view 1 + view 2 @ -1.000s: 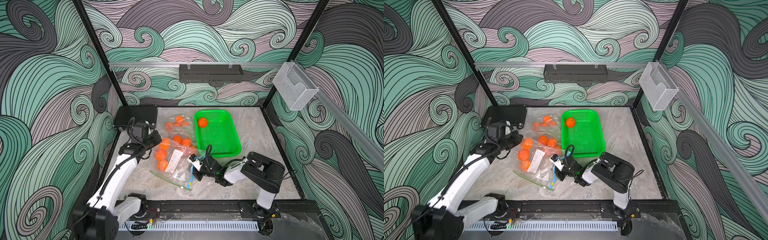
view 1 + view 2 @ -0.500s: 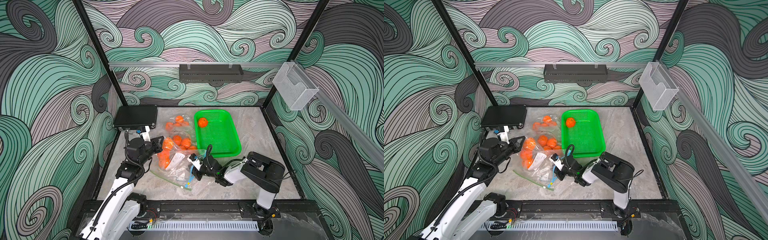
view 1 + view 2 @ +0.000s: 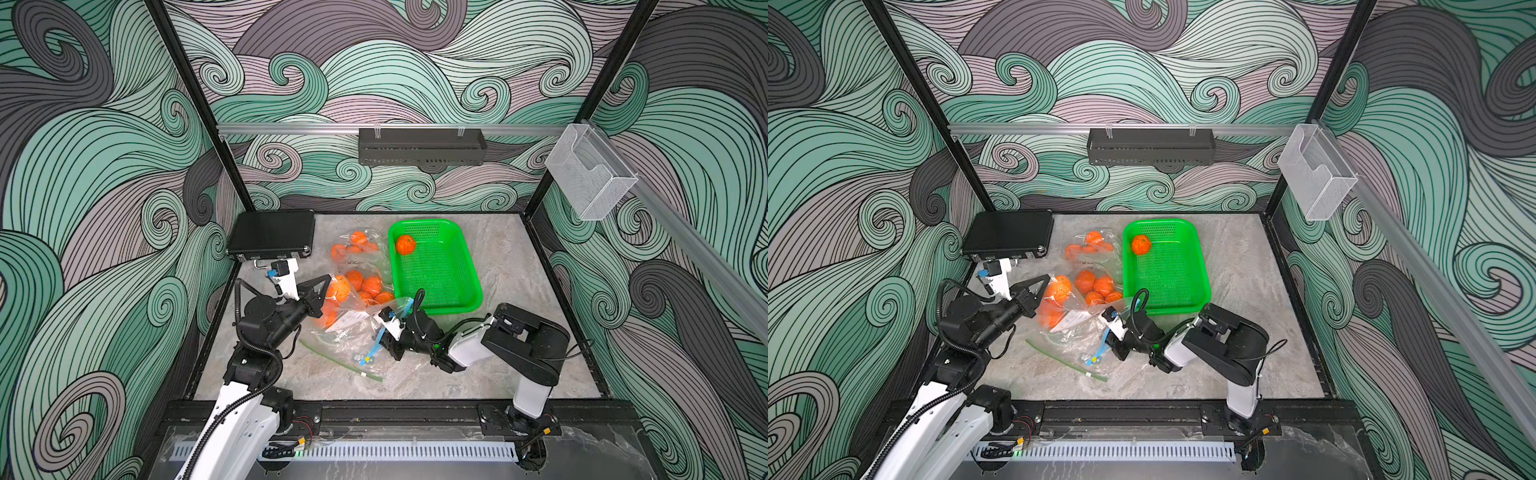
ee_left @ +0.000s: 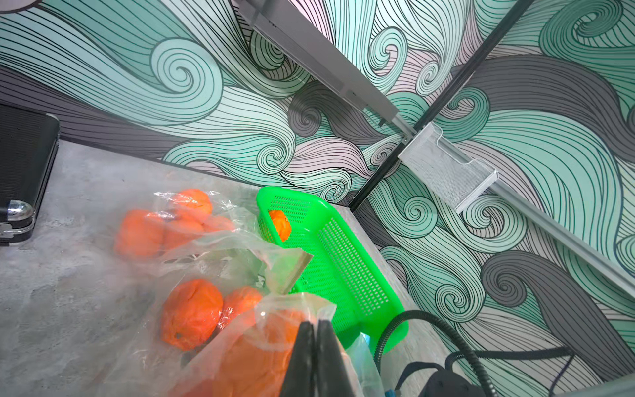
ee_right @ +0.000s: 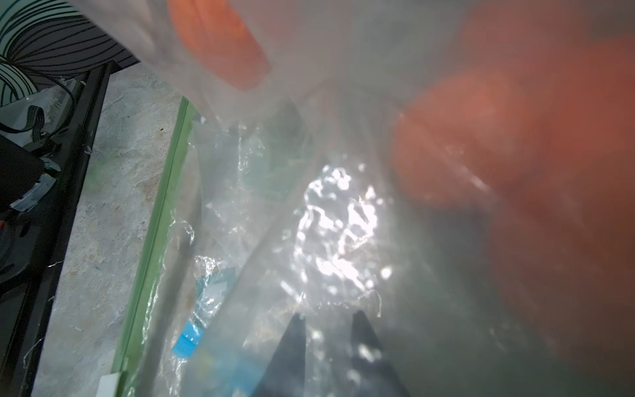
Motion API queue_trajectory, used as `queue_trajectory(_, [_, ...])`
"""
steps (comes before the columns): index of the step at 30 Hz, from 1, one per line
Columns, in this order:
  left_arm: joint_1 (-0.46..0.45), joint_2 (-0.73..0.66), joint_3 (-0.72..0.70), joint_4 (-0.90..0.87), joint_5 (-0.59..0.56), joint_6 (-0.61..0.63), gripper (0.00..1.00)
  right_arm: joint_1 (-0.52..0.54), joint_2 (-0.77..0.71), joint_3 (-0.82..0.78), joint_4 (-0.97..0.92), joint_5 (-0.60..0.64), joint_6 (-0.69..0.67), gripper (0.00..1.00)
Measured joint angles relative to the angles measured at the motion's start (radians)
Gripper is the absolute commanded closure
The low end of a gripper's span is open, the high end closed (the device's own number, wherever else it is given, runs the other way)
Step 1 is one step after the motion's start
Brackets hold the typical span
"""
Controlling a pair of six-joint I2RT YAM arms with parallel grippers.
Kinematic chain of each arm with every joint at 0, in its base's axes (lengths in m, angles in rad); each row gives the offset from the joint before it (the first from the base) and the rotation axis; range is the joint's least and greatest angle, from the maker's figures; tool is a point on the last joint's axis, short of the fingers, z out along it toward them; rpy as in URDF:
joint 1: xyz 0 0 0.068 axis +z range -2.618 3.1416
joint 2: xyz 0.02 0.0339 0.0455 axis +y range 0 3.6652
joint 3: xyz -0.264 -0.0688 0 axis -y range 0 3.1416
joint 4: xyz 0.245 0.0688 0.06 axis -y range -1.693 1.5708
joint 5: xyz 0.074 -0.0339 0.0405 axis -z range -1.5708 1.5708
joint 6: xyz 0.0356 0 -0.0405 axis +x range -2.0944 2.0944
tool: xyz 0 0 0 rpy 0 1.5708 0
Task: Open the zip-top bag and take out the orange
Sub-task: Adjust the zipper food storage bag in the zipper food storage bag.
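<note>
The clear zip-top bag [image 3: 353, 332] lies mid-table with several oranges [image 3: 338, 291] inside. Its green zip strip [image 3: 340, 361] and blue slider [image 3: 370, 357] point toward the front edge. My left gripper [image 3: 328, 279] is shut on the bag's far left corner and holds it raised; in the left wrist view the film [image 4: 292, 309] sticks out past the closed left gripper [image 4: 315, 323]. My right gripper [image 3: 384, 338] is low at the bag's right edge. In the right wrist view the right gripper [image 5: 328, 314] shows through the film, fingers a narrow gap apart with plastic bunched between.
A second clear bag [image 3: 357, 245] with oranges lies behind. The green basket [image 3: 440, 274] to the right holds one loose orange [image 3: 406, 244]. A black case [image 3: 272, 237] sits at the back left. A black shelf [image 3: 422, 145] and a mesh holder [image 3: 590, 183] hang on the walls.
My left arm has drawn back and folded, and its gripper has lifted the bag's corner up and slightly right. The oranges have bunched together. The right gripper has stayed put.
</note>
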Motion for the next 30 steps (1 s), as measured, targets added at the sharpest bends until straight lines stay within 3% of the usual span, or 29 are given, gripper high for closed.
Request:
queue_trajectory(6, [0.0,0.047,-0.01,0.021,0.05,0.036,1.0,0.0,0.0,0.0,0.0,-0.001,0.0,0.73])
queue_trajectory(12, [-0.002,0.011,-0.021,0.071,0.015,0.039,1.0,0.0,0.0,0.0,0.0,0.0,0.001,0.73])
queue_trajectory(17, [-0.002,-0.007,-0.022,0.096,0.008,0.036,0.89,0.0,0.0,0.0,0.0,0.0,0.001,0.73])
queue_trajectory(21, [-0.003,-0.001,-0.003,0.013,-0.005,0.05,0.96,-0.002,0.0,0.0,0.0,0.0,0.002,0.74])
queue_trajectory(27, [-0.004,0.026,0.035,-0.065,-0.134,0.045,1.0,-0.004,0.002,0.0,0.003,-0.008,0.002,0.73])
queue_trajectory(30, [-0.005,0.099,0.1,-0.139,-0.217,0.03,1.0,-0.006,0.002,-0.004,0.03,-0.037,-0.004,0.68])
